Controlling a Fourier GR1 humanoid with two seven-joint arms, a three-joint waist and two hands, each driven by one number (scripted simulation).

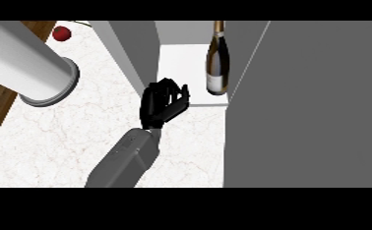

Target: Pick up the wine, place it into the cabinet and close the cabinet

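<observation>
A dark wine bottle point(216, 59) with a pale label stands upright on the white shelf point(181, 64) inside the open cabinet, near its right side. My left hand point(160, 105) hovers at the shelf's front edge, to the left of the bottle and below it in the view, a short gap apart from it. Its fingers are loosely bent and hold nothing. The grey cabinet door point(301, 106) stands open and fills the right side of the view. My right hand does not show.
A large pale grey cylinder point(33, 69) lies across the upper left. A small red fruit point(62, 33) sits on the marble counter point(65, 140) behind it. The cabinet's grey left wall point(134, 52) rises just beyond my hand.
</observation>
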